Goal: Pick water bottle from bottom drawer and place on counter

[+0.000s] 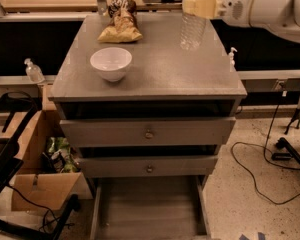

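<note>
The hand [202,7] pinched the water bottle [192,31] near its top, upright over a back corner of the table [175,71], so an early release could have toppled it off the edge.

Single arm [275,9], white shell, enters from right edge at top of view and reaches roughly level toward left. Wrist housing [238,6] round, white, small dark dots on face. Gripper [194,5] at arm's left end, over rear right part of counter [155,74]. Near finger [202,7] tan, flat, lying horizontal across upper body of water bottle [192,29]; far finger hidden behind it. Jaws clamped on bottle, which hangs upright below grip.
</note>
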`<control>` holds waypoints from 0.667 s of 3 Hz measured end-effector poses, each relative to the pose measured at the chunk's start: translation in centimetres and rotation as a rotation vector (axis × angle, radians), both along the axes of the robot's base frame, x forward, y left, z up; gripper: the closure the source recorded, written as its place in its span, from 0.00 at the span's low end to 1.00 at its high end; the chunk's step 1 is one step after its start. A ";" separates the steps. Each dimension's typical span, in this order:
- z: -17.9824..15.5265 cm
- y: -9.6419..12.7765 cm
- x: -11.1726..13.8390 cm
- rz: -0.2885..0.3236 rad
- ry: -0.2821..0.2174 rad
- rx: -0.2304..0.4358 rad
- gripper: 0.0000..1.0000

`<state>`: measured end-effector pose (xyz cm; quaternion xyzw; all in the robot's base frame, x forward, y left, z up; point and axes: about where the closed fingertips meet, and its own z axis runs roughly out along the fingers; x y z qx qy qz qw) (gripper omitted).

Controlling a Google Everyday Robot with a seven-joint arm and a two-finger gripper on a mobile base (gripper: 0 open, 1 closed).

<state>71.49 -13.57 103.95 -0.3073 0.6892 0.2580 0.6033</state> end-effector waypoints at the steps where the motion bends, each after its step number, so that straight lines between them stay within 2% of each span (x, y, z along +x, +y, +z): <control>1: 0.1 -0.2 5.0 -0.005 -0.002 0.023 1.00; 2: -0.2 -1.1 8.5 -0.037 -0.012 0.000 1.00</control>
